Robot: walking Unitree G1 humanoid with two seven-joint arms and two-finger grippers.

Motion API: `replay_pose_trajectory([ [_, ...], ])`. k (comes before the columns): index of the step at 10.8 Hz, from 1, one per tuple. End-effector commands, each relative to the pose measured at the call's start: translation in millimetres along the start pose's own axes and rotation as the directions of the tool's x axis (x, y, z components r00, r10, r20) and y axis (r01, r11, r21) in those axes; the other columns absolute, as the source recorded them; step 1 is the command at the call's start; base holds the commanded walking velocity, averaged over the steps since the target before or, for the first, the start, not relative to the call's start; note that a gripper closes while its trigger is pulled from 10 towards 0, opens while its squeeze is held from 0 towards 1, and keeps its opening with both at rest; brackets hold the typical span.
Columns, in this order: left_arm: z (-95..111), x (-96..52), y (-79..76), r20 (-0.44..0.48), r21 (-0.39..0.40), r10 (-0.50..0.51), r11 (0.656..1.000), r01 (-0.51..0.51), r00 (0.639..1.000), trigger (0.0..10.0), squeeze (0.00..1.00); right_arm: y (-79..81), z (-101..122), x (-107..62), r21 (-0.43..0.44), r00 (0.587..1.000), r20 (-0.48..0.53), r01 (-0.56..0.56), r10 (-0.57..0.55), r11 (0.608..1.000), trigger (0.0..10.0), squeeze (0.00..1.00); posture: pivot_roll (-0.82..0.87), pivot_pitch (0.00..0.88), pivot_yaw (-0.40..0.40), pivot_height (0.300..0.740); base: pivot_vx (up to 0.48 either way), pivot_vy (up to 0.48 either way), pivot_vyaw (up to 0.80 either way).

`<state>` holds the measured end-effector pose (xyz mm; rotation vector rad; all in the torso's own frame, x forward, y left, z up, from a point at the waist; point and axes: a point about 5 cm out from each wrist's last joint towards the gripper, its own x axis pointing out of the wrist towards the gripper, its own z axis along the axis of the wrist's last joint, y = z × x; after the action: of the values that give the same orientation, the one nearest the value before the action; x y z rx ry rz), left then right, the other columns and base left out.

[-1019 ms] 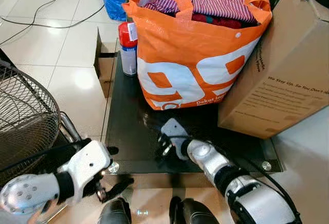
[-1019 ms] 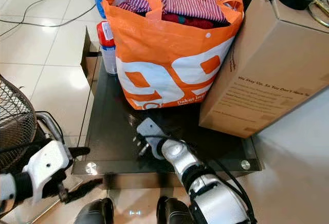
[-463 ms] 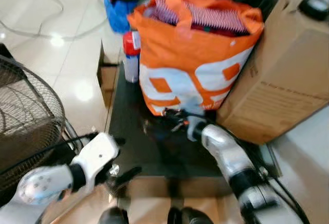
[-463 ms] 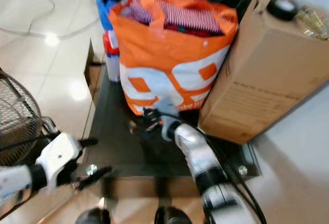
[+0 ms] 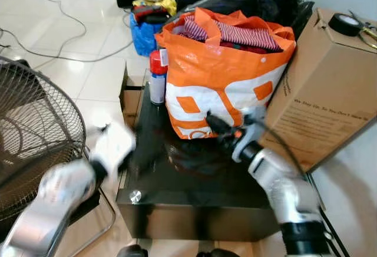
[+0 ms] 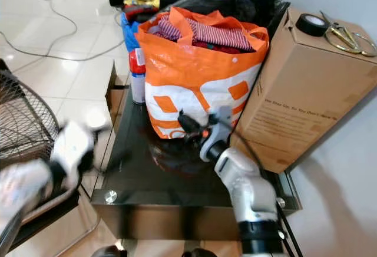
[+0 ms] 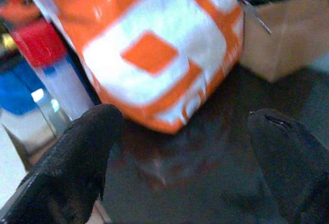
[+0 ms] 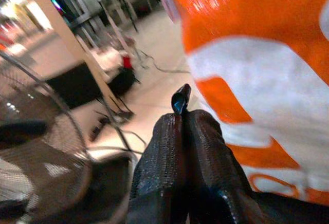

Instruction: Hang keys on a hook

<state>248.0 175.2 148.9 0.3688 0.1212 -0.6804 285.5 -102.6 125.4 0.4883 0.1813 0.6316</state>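
The keys seemed to be picked up already; the step in hand was carrying them, and the next move called for bringing the left tool to them. The right tool was closed tight on a small dark piece, probably the keys, just in front of the orange bag above the tabletop. The left tool hovered wide open, empty.

Bright, even indoor light | glare spots on floor tiles left of orange bag | left hand smeared by motion blur | both wrist views soft, out of focus
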Motion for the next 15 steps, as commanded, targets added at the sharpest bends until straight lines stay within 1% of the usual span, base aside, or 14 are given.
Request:
replay_pose_trajectory([
  [1, 5, 4.3, 2.7, 0.039, 0.006, 0.004, 1.000, -0.005, 0.999, 10.0, 1.00, 3.5, 9, -2.5, 0.030, 1.000, 0.028, -0.013, 0.012, 0.999, 0.0, 0.00, 0.05, 0.000, -0.096, 0.740, 0.000, 0.000, 0.00],
  [2, 17, 21.7, 2.8, 0.121, 0.013, -0.034, 0.999, 0.033, 0.992, 10.0, 1.00, 17.8, 16, -1.2, 0.109, 0.994, 0.052, -0.101, 0.095, 0.989, 0.0, 0.00, 0.05, 0.000, -0.105, 0.740, 0.000, 0.000, 0.00],
  [3, 21, 35.8, 0.8, 0.150, 0.053, -0.063, 0.997, 0.055, 0.987, 10.0, 1.00, 26.0, 19, -1.8, 0.154, 0.986, 0.054, -0.165, 0.158, 0.974, 0.0, 0.00, 0.04, 0.000, -0.115, 0.740, 0.000, 0.000, 0.00],
  [5, 26, 55.5, -1.9, 0.178, 0.088, -0.108, 0.992, 0.094, 0.978, 10.0, 1.00, 32.6, 24, -4.0, 0.184, 0.975, 0.057, -0.224, 0.217, 0.957, 0.0, 0.00, 0.04, 0.000, -0.117, 0.740, 0.000, 0.000, 0.00],
  [6, 31, 70.2, -4.4, 0.211, 0.043, -0.142, 0.990, 0.136, 0.967, 10.0, 0.47, 34.3, 31, -3.6, 0.203, 0.970, 0.088, -0.238, 0.225, 0.950, 0.0, 0.00, 0.03, 0.000, -0.115, 0.740, 0.000, 0.000, 0.00],
  [7, 35, 79.1, -7.1, 0.236, 0.008, -0.171, 0.985, 0.174, 0.957, 10.0, 0.11, 36.5, 34, -2.9, 0.212, 0.966, 0.108, -0.254, 0.236, 0.944, 0.0, 0.00, 0.02, 0.000, -0.111, 0.740, 0.000, 0.000, 0.00],
  [8, 38, 88.3, -14.0, 0.243, 0.034, -0.242, 0.970, 0.241, 0.939, 3.3, 0.00, 39.4, 38, -2.3, 0.224, 0.960, 0.121, -0.275, 0.254, 0.935, 0.0, 0.00, 0.00, 0.000, -0.104, 0.740, 0.000, 0.000, 0.00],
  [9, 38, 94.6, -20.7, 0.235, 0.074, -0.304, 0.953, 0.295, 0.923, 0.0, 0.00, 42.1, 41, -2.4, 0.228, 0.953, 0.130, -0.299, 0.275, 0.927, 0.0, 0.00, -0.01, 0.000, -0.097, 0.740, 0.000, 0.000, 0.00],
  [10, 36, 98.1, -22.9, 0.232, 0.090, -0.323, 0.946, 0.311, 0.918, 0.0, 0.00, 43.2, 43, -3.5, 0.230, 0.948, 0.133, -0.313, 0.289, 0.921, 0.0, 0.00, -0.02, 0.000, -0.090, 0.740, 0.000, 0.000, 0.00],
  [11, 36, 99.3, -25.7, 0.235, 0.096, -0.342, 0.940, 0.328, 0.910, 0.9, 0.00, 43.4, 45, -5.2, 0.239, 0.944, 0.141, -0.325, 0.299, 0.915, 0.0, 0.00, -0.02, 0.000, -0.086, 0.740, 0.000, 0.000, 0.00],
  [13, 33, 99.1, -29.7, 0.267, 0.084, -0.339, 0.941, 0.329, 0.902, 8.2, 0.00, 42.5, 48, -7.5, 0.290, 0.933, 0.181, -0.354, 0.312, 0.889, 0.0, 0.00, -0.02, 0.000, -0.095, 0.740, 0.000, 0.000, 0.00],
  [14, 35, 98.7, -34.9, 0.292, 0.097, -0.346, 0.938, 0.332, 0.892, 10.0, 0.00, 40.3, 48, -8.2, 0.323, 0.922, 0.199, -0.381, 0.331, 0.866, 0.0, 0.00, -0.01, 0.000, -0.099, 0.740, 0.000, 0.000, 0.00],
  [15, 36, 97.8, -40.3, 0.304, 0.113, -0.364, 0.931, 0.346, 0.880, 10.0, 0.00, 39.2, 48, -8.8, 0.329, 0.919, 0.199, -0.389, 0.339, 0.861, 0.0, 0.00, -0.02, 0.000, -0.102, 0.740, 0.000, 0.000, 0.00],
])
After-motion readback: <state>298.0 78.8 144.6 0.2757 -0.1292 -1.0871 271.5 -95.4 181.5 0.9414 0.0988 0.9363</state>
